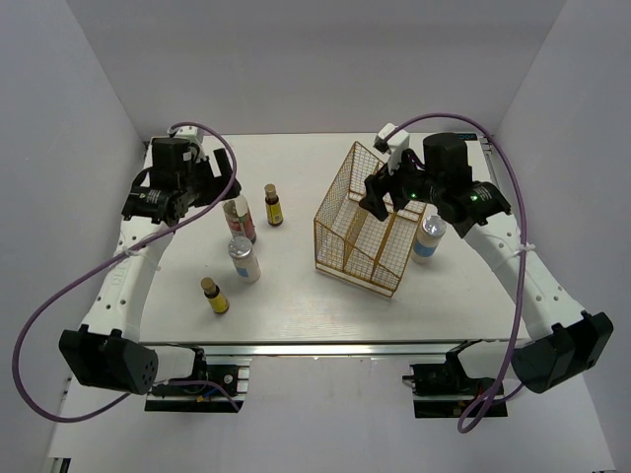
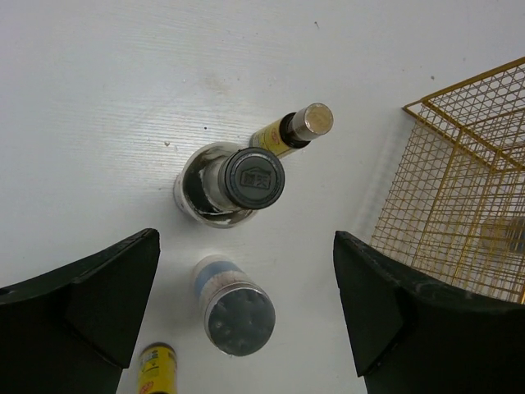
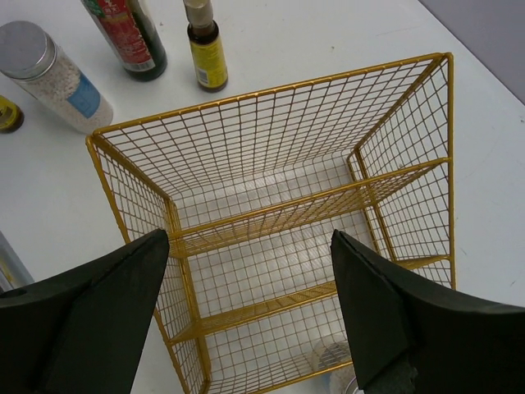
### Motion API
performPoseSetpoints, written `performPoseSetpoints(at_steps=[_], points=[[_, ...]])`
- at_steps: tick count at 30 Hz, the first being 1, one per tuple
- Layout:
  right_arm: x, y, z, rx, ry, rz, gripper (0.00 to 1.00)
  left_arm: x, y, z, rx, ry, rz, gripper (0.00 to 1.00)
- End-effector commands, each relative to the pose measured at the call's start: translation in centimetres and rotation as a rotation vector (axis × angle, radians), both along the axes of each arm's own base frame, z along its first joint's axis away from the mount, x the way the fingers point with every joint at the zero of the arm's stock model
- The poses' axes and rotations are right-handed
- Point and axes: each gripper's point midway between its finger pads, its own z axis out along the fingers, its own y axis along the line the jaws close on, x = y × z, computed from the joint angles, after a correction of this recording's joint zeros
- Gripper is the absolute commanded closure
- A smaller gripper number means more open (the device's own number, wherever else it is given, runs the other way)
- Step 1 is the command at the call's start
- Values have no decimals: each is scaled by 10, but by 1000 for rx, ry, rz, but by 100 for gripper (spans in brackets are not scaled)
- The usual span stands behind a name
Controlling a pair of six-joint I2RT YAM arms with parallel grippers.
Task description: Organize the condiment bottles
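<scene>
Left wrist view: the left end effector (image 2: 246, 246) hangs with jaws wide and empty above the tall bottle (image 2: 253, 180), which stands upright. An amber bottle (image 2: 297, 131) is just behind the tall one. A white jar (image 2: 236, 310) stands nearer the camera, a second amber bottle (image 2: 156, 369) shows at the bottom edge, and the wire basket (image 2: 472, 189) is off to the right.

Right wrist view: the right end effector (image 3: 250, 246) is wide and empty too, poised over the basket. None of the three compartments holds a bottle. Another white jar (image 3: 336, 365) shows dimly through the mesh.

Top view: four bottles stand apart to the left of the basket and the fifth stands just beside its right side, so nothing is sorted yet. The first pick seems to be in hand, with the left arm lining up on the tall bottle. The next move calls for lowering until the fingers straddle its body, then closing without knocking the amber bottle beside it. The surface (image 1: 296, 315) is white and lightly grained, and plain pale walls (image 1: 84, 108) enclose three sides.
</scene>
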Motion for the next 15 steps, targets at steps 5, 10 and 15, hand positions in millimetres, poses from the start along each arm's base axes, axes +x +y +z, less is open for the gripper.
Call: performPoseSetpoints(at_steps=[5,10,15], points=[[-2,-4,25,52,-84,-40,14,24,-18,-15,127,-25,-39,4],[-3,-8,26,50,-102,-54,15,37,-15,-25,187,-16,18,16],[-4,-11,22,42,-103,-65,16,42,-10,-32,226,-8,68,25]])
